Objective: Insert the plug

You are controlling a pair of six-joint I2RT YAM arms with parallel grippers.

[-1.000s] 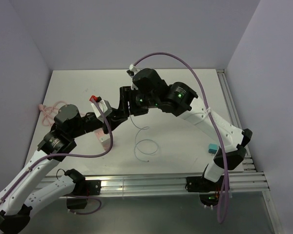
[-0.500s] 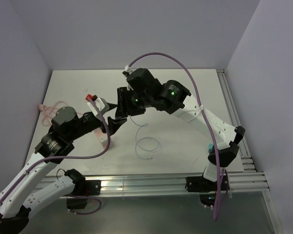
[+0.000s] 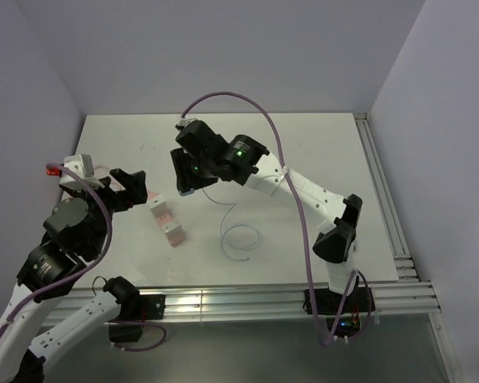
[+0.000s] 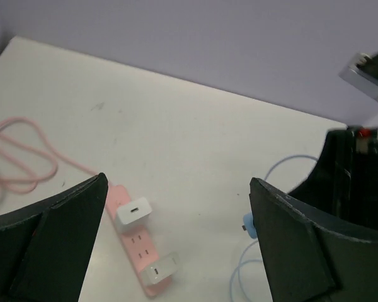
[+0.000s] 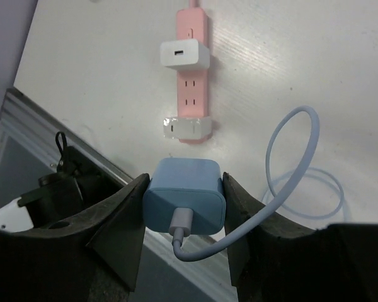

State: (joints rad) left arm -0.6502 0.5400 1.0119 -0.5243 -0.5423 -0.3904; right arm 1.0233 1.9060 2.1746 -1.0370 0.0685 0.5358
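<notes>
My right gripper (image 5: 184, 189) is shut on a pale blue adapter block (image 5: 184, 192), held above the table near the pink socket strip (image 5: 190, 88). The plug (image 5: 184, 221), a small pale head on a thin looping wire (image 5: 290, 157), sits in the block's near face. In the top view the right gripper (image 3: 185, 179) hangs just behind the strip (image 3: 166, 221), and the wire (image 3: 239, 239) coils on the table to its right. My left gripper (image 3: 130, 190) is wide open, left of the strip and holding nothing. The left wrist view shows the strip (image 4: 138, 245) between that gripper's (image 4: 177, 182) spread fingers.
Two white chargers (image 5: 184, 55) (image 5: 188, 128) sit in the strip. Its pink cord (image 4: 12, 157) lies coiled at the table's left. Aluminium rails run along the near edge (image 3: 263, 299) and right edge (image 3: 375, 183). Purple walls enclose the back and sides.
My left gripper has opened and drawn back left, away from the strip. The right arm has moved slightly left with the blue block. The strip now lies in clear view on the table.
</notes>
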